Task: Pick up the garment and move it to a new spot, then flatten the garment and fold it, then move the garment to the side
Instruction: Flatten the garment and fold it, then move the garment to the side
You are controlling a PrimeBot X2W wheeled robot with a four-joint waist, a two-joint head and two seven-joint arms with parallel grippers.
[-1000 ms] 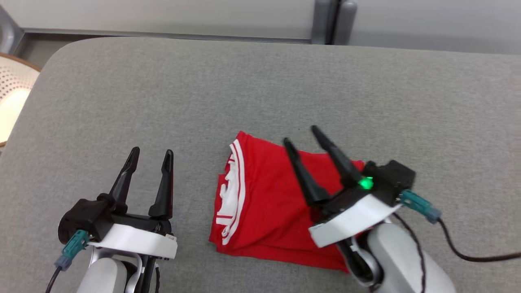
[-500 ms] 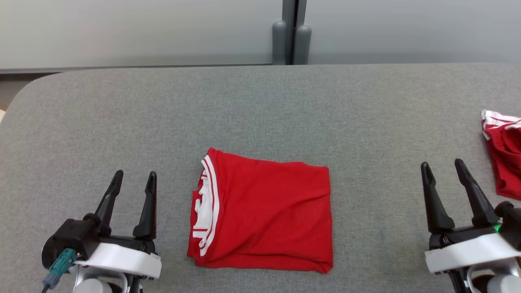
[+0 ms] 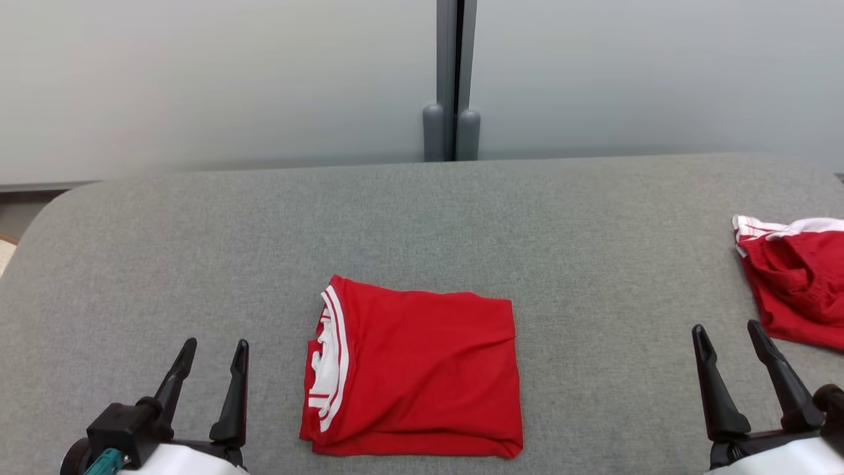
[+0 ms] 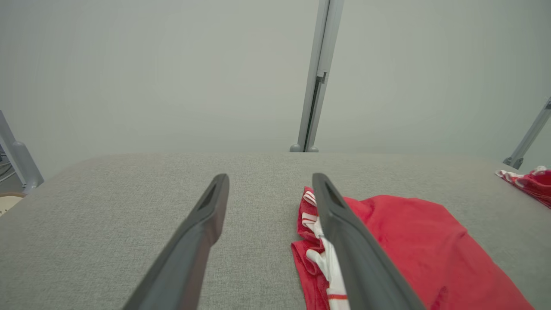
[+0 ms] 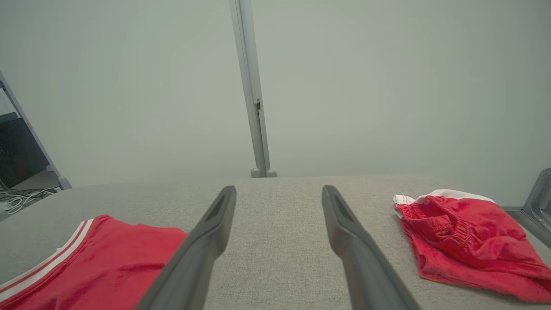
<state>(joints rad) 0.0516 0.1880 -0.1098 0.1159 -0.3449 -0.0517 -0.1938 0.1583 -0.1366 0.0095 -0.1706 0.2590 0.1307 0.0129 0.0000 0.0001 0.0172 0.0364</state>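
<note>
The folded red garment with white-striped trim (image 3: pixel 415 376) lies as a neat rectangle in the middle of the grey cloth-covered worktop (image 3: pixel 422 218), near its front edge. The left pincer (image 3: pixel 216 344) hangs just beside its striped end and the right pincer (image 3: pixel 725 328) well off to the other side. Both are spread wide and hold nothing.

What seems left is shifting it aside, and that is where I'd worry. A pinch on only the top layer would let the fold fall open. Dragging it across the rough cloth could ruck the underside. The loose striped end looks likeliest to spill. A crumpled red garment with a white band (image 3: pixel 794 290) sits at the right edge, the same colour and easy to mistake or pile onto.

I see just the edge of a basket at the far left, off the worktop; both garments lie straight on the worktop.
</note>
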